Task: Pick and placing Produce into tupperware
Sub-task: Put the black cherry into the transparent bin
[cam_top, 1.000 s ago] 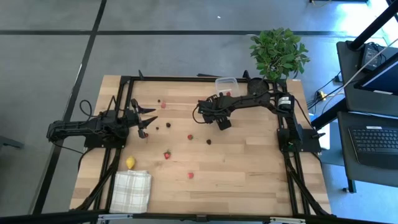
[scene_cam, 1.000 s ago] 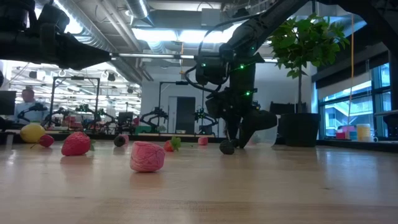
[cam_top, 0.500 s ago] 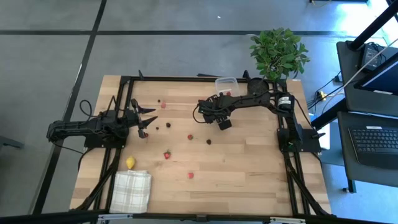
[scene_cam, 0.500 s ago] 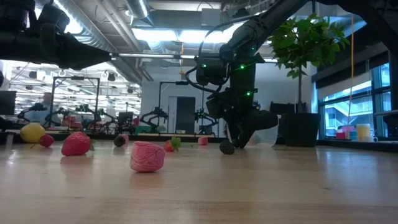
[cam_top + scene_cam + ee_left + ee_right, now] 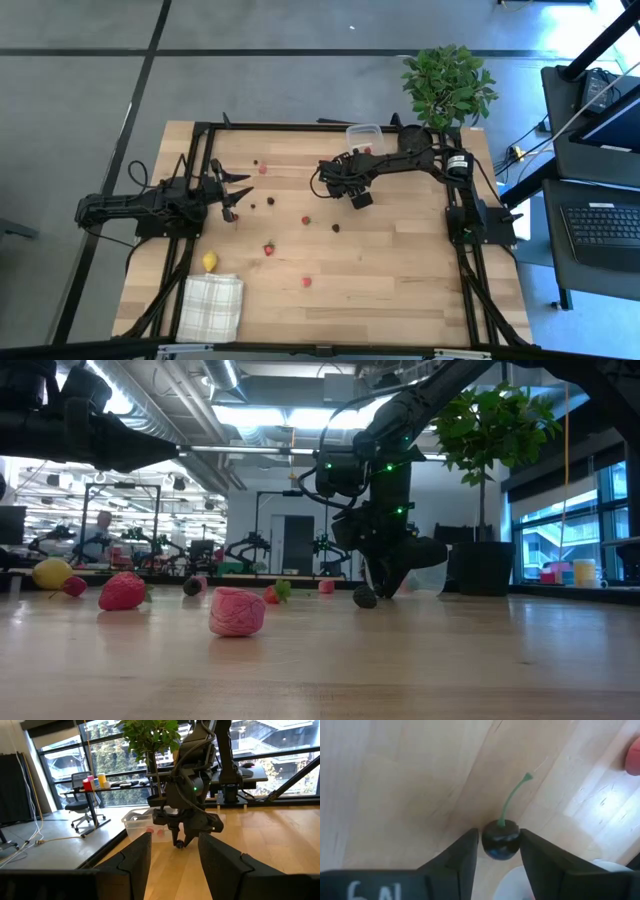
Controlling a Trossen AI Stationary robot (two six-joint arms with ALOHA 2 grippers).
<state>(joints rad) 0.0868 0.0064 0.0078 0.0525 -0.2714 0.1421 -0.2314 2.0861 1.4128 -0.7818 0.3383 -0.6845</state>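
The right gripper has its two fingers pressed against either side of a dark cherry with a green stem, clamped on it just above the wooden table. In the high view this gripper sits right of centre in the upper half of the frame, at the end of an arm that reaches in from the right. In the low view it hangs at centre frame, its tips close to the tabletop, with a dark berry lying just beside them.

Just above and to the right of the gripper in the high view stands the clear box, near the table's top edge, with something red inside. The plant is farther right, at the table's upper right corner.

Below the gripper in the high view lie a red piece and a dark piece, near each other at mid frame. Lower still are another red piece and a pink one. Toward the upper left of the table are more small pieces.

The left gripper rests at the left of the high view, well apart from the box, its fingers spread with nothing between them. Below it lies the lemon, and below that the checked cloth at the lower left corner.

In the low view, a person shows far off at the left in the room behind.
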